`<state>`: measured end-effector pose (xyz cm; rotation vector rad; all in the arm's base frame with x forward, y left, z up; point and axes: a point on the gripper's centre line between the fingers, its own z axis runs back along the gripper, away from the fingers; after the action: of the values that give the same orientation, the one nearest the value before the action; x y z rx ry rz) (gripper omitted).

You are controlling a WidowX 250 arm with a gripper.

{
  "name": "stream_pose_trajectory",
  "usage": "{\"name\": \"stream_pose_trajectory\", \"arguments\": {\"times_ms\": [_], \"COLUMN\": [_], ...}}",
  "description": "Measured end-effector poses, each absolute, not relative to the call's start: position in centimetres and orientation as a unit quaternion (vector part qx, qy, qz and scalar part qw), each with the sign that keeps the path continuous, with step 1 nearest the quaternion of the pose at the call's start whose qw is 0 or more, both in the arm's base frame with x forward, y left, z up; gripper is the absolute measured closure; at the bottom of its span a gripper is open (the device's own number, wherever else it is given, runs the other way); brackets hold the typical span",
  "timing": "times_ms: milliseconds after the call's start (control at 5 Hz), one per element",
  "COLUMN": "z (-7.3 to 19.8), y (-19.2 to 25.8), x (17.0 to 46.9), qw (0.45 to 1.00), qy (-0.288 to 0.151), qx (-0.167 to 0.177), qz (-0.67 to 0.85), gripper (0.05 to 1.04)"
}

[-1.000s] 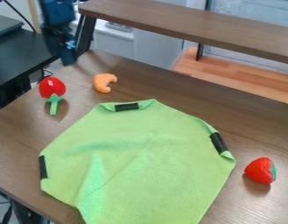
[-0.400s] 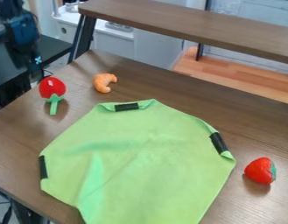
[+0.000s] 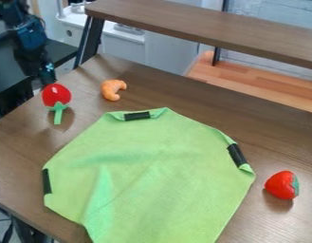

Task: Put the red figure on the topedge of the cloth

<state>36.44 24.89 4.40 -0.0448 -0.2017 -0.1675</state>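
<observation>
We judged that the task was in its early part, with the main move not yet done. We took the red toy with the green stem to be the figure in question; it lay on the wooden table, left of the cloth and apart from it. We saw the gripper at the upper left, just behind the red toy's rounded end, but we could not tell whether it was open or closed, nor whether it touched the toy.

The cloth was spread out, its top edge folded near a black strip, and we read that stretch as the goal. By our reckoning, the grasp, the lift, the short carry to the right and the release onto that edge were all left to do.

We also saw a strawberry beyond the cloth's right side, red as well, so we had some doubt over which one was meant. The nearness of the gripper made us favour the stemmed toy.
</observation>
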Motion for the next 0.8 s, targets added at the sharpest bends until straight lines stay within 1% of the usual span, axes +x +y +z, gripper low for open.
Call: {"name": "stream_pose_trajectory", "arguments": {"times_ms": [200,400,600,800], "z": [4.4,2.8,2.5,2.7], "y": [23.2,23.3,23.6,23.8], "x": [37.6,37.7,37.8,37.6], "qw": [0.99,0.993,0.995,0.996], "qy": [-0.098,-0.082,-0.067,-0.031], "qx": [-0.024,-0.021,0.0,0.037], "qz": [-0.095,-0.087,-0.08,-0.079], "gripper": [0.083,0.083,0.083,0.083]}}
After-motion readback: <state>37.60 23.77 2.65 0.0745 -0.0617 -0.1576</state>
